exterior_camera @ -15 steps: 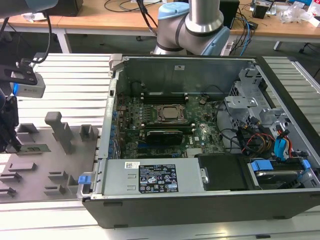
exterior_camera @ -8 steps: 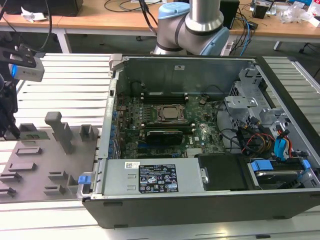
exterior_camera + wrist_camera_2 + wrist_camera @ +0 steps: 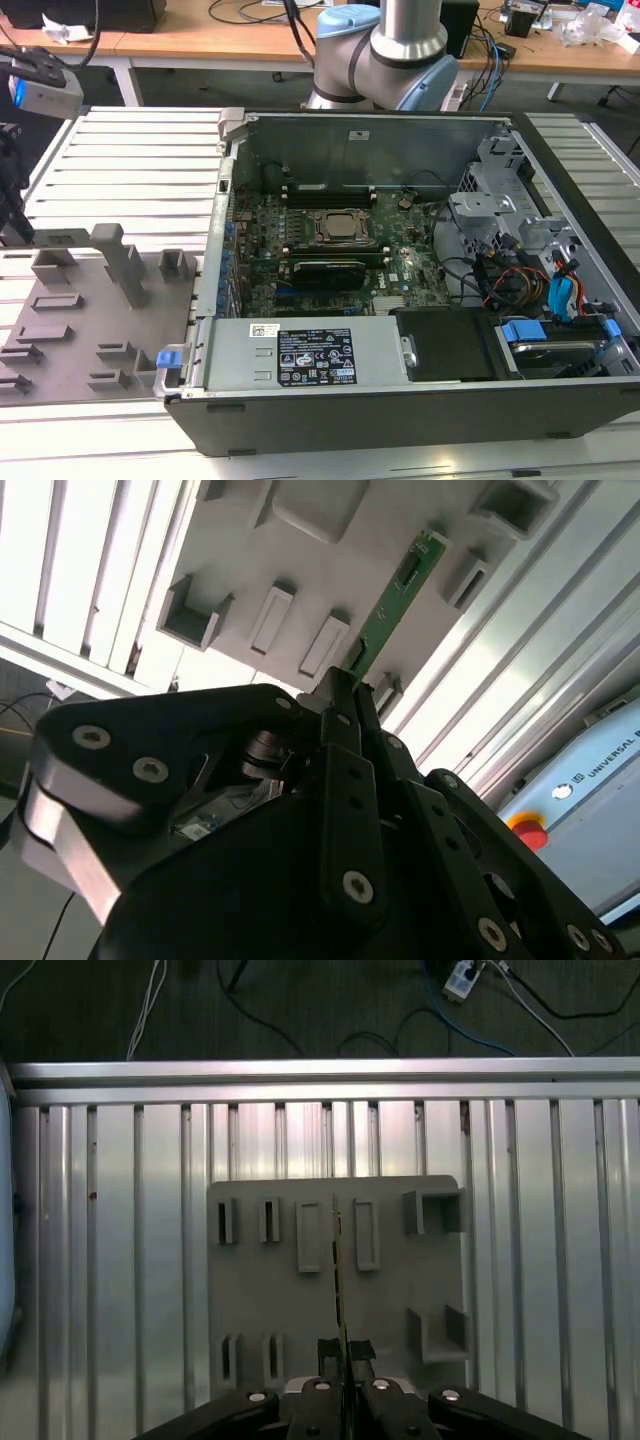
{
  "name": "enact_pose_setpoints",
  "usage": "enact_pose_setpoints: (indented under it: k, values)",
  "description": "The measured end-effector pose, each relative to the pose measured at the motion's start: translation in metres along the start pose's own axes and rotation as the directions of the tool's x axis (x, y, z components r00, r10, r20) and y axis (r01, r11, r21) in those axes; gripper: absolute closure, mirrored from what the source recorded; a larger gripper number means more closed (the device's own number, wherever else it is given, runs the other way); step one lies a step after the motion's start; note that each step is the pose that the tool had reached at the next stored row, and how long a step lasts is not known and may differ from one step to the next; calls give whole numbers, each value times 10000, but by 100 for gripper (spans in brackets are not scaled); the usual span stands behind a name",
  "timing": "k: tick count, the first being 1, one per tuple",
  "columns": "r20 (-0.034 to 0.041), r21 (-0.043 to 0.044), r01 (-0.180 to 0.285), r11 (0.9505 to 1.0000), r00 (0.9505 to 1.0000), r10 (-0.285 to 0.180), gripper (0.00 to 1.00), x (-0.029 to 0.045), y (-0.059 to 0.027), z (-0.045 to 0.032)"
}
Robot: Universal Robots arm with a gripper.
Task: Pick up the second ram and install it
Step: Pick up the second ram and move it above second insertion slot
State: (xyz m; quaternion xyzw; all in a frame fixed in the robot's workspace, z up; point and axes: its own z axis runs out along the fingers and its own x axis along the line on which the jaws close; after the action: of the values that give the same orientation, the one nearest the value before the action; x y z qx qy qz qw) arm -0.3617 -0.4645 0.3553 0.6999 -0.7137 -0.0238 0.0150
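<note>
Exterior view: grey tray [image 3: 60, 330] on the slatted table [image 3: 130, 160] at the exterior view's left, open computer case [image 3: 400, 250] to its right | second wrist view: hand [image 3: 350, 680] clamped tight on one end of the second ram [image 3: 395, 600], green stick jutting past the fingertips, over the tray

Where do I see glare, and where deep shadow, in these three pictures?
Second wrist view: the slatted table glares white; the gripper holding the second ram is a dark mass. First wrist view: even light, dark floor. Exterior view: the computer case interior is shaded.
</note>
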Motion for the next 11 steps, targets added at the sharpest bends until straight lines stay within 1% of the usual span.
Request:
enact_pose_setpoints:
  k: [1, 5, 6, 8, 10, 11]
  values:
    - [0, 1, -1, 10000, 10000, 1, 86, -42, 3, -38]
    - [0, -1, 0, 10000, 10000, 0, 86, -113, 9, -124]
    - [5, 0, 1, 10000, 10000, -1, 86, -156, 14, -201]
    - [12, 0, 0, 10000, 10000, 0, 86, -194, 20, -294]
    - [13, 0, 0, 10000, 10000, 0, 86, -213, 25, -384]
    - [13, -1, 1, 10000, 10000, -1, 86, -223, 29, -456]
